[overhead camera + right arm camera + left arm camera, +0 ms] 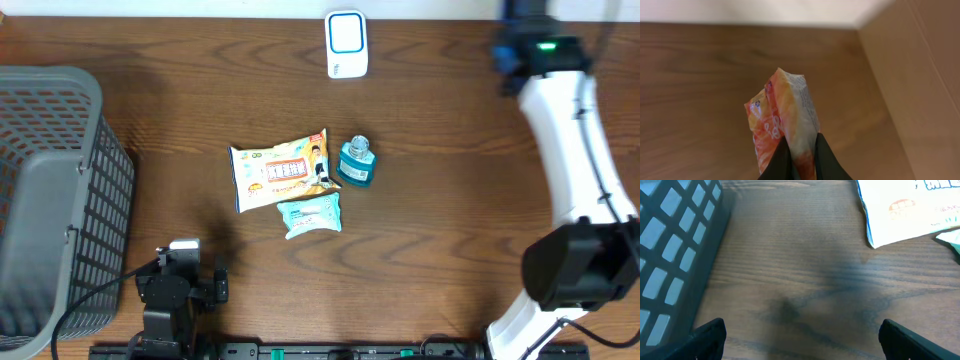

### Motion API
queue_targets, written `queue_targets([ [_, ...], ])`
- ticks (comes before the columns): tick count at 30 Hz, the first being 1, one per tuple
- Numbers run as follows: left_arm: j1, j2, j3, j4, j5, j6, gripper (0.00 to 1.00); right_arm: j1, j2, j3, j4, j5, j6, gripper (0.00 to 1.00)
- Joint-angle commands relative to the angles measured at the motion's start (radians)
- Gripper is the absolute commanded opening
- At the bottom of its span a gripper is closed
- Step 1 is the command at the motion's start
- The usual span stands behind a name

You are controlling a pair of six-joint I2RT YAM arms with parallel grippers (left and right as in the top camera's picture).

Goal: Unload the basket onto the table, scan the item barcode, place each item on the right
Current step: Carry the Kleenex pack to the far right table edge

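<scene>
My right gripper (797, 152) is clamped on an orange and white packet (782, 112). The two dark fingers (826, 161) pinch its lower end, and the packet stands up out of them, crumpled and leaning a little left. That packet is being carried off to the right to be let go. It is held off the table (700, 75) near the far right corner, with a tan panel (920, 75) just to its right. In the overhead view the white right arm (575, 130) reaches up to that corner, but I cannot make out the packet itself there.

My left gripper (800, 337) is spread wide with nothing between its fingers (707, 336), only bare wood below. It sits low at the near edge, just beside the grey basket (60, 200) on the left.

In the middle of the table lie a large snack bag (282, 170), a small blue bottle (356, 163) touching the bag's right edge, and a small teal pack (311, 214) just below the bag. A small white box with a blue face (346, 44) rests at the far edge, well apart from the three items and left of my right gripper.
</scene>
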Motion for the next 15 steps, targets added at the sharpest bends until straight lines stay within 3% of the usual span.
queue_targets([
  [1,0.003,-0.004,-0.003,-0.012,-0.006,0.006,0.98,-0.163,0.048,-0.049,-0.012,0.007,0.147,0.01],
  [9,0.003,-0.004,-0.003,-0.012,-0.006,0.006,0.98,-0.453,0.201,-0.167,0.05,-0.007,0.243,0.01],
  [15,0.003,-0.004,-0.003,-0.012,-0.006,0.006,0.98,-0.55,0.261,-0.174,0.061,-0.007,0.288,0.01],
])
